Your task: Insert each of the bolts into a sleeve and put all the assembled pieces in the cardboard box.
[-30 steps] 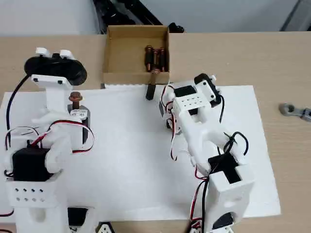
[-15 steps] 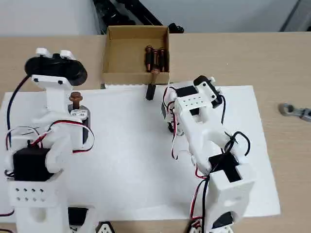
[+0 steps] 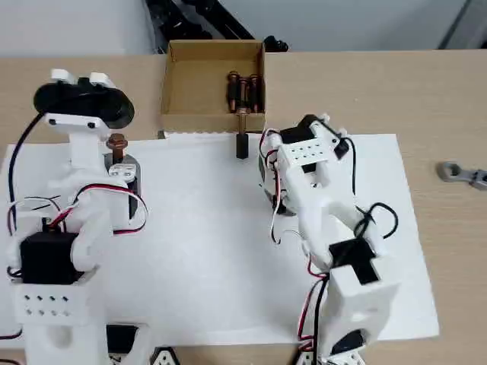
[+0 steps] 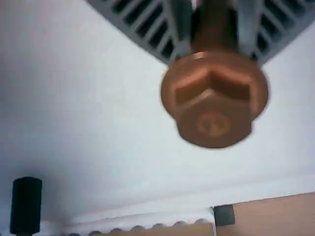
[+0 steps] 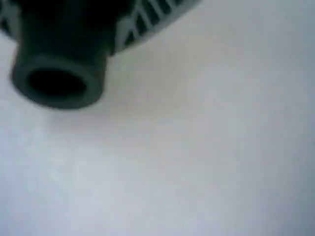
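Note:
My left gripper (image 3: 120, 163) (image 4: 214, 19) is shut on a copper bolt (image 3: 116, 142) (image 4: 214, 103), held above the white sheet at the left with the hex head toward the wrist camera. My right gripper (image 5: 64, 19) is shut on a black sleeve (image 5: 59, 81) whose open bore shows above the sheet. A second black sleeve (image 3: 242, 144) (image 4: 25, 204) sits by the front wall of the cardboard box (image 3: 190, 80) (image 4: 266, 216). A copper end (image 3: 242, 115) shows just behind it; I cannot tell whether they are joined. Assembled pieces (image 3: 243, 90) lie inside the box at its right.
A white sheet (image 3: 198, 251) covers the table between the two arms. A metal tool (image 3: 456, 172) lies on the bare wood at the far right. Dark equipment (image 3: 190, 19) stands behind the box.
The right arm has shifted slightly to the right and toward the box. The sleeve by the box wall went from tilted to straight. The left arm carried its bolt a little farther back.

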Available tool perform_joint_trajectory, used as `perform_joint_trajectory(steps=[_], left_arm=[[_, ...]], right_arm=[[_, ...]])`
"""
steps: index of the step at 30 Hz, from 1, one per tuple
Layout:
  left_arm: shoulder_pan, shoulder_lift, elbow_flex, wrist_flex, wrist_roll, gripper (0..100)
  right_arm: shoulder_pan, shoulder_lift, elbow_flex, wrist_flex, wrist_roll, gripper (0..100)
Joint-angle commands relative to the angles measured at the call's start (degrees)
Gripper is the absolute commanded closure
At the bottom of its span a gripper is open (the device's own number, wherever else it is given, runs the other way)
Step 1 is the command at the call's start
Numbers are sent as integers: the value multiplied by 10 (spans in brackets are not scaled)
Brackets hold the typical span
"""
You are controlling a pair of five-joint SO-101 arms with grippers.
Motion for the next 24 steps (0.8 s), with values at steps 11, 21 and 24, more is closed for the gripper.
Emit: perform_joint_trajectory(steps=[11,21,24], left_arm=[[2,-15,21,-62,-4,994],[5,-13,-2,-116,71,994],[39,-16,-15,-116,71,994]], right_arm=[[-44,-291,-11,22,258,990],[-82,-534,2,-37,429,990],[-84,-593,64,-62,474,990]])
